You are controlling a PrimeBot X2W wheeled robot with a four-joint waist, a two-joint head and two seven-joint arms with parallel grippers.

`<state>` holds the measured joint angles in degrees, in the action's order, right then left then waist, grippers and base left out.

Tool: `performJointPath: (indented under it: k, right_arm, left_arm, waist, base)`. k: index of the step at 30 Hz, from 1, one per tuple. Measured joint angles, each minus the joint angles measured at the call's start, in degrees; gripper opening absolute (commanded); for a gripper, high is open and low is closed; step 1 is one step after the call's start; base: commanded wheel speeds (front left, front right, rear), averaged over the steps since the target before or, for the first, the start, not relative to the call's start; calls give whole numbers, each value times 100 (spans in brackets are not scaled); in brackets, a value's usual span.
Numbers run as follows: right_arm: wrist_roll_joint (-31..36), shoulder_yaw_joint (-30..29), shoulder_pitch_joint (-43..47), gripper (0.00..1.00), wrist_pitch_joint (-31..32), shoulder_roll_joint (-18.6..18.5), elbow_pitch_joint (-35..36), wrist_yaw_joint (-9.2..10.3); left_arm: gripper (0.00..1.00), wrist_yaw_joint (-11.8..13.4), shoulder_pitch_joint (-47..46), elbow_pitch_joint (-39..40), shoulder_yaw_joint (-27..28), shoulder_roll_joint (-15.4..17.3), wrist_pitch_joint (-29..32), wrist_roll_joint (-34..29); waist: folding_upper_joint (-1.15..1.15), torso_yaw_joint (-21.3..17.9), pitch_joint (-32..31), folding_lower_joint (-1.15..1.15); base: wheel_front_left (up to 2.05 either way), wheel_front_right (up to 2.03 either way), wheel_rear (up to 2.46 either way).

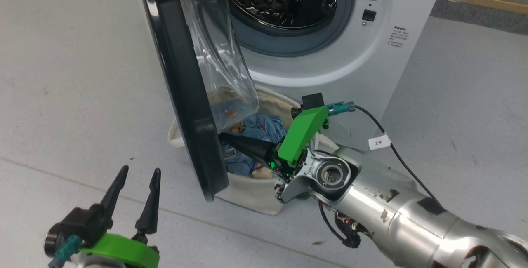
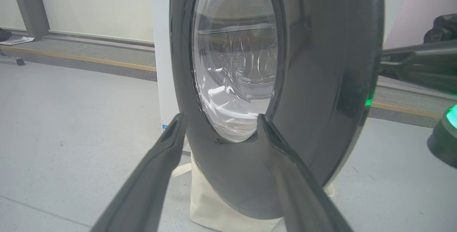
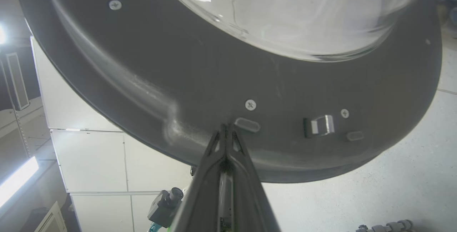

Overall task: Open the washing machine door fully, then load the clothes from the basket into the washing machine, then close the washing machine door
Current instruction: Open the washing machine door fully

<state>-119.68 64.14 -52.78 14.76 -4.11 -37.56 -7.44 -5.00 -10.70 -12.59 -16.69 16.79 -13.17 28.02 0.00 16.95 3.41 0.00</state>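
Some clothes (image 1: 264,130) lie bundled inside the basket (image 1: 251,198).

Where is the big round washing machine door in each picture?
Head view: door, edge-on, left of centre.
Left wrist view: door in the middle, outer face.
Right wrist view: door across the top, inner face.
Shared landmark: its glass bowl.

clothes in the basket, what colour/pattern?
Light blue clothes with orange-brown cartoon prints, in the basket; clearest in the head view.
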Motion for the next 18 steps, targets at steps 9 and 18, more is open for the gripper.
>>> performJointPath:
  k: [9, 18]
  right_arm:
    - [602, 18, -144, 100, -704, 12, 105, 0]
    - [2387, 232, -68, 100, -2316, -401, 151, 0]
  left_arm:
    - [100, 54, 82, -15, 99, 198, 1, 101]
    - [100, 99, 278, 18, 422, 563, 7, 242]
  waist:
    - [0, -252, -107, 0]
    - [0, -739, -198, 0]
  base:
    - [0, 0, 0]
    - [0, 0, 0]
